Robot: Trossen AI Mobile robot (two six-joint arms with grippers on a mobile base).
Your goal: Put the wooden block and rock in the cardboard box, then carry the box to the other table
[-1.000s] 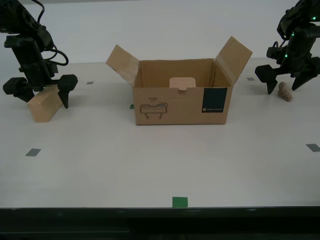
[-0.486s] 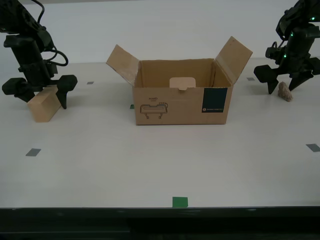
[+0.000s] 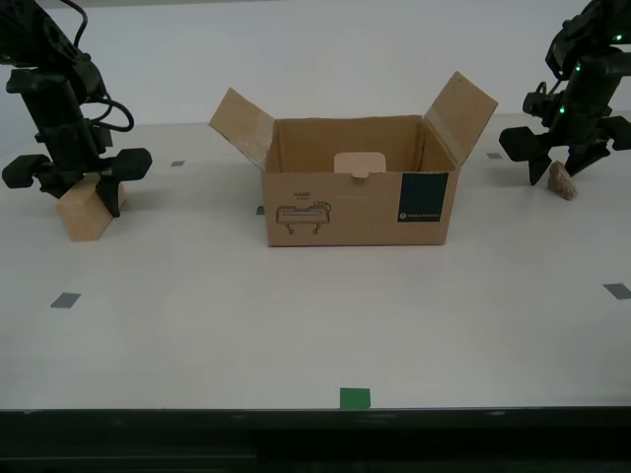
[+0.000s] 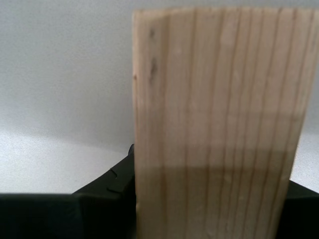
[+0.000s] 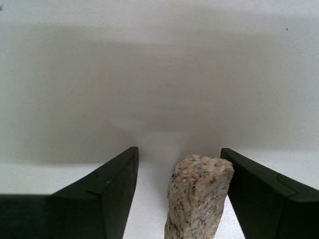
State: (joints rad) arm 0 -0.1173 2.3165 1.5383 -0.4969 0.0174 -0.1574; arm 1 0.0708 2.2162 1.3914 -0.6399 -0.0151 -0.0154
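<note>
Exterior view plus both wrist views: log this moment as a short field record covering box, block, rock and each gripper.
cardboard box: mid-table, flaps open; neither block nor rock visible inside
wooden block: on the table, at the exterior view's left, between the fingers of my second gripper
rock: on the table, at the exterior view's right
my first gripper: open, fingers either side of the rock
second gripper grip: closed on the block

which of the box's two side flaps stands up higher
The flap on the exterior view's right of the box. It rises steeply above the rim, while the other flap splays lower and further outward.
</note>
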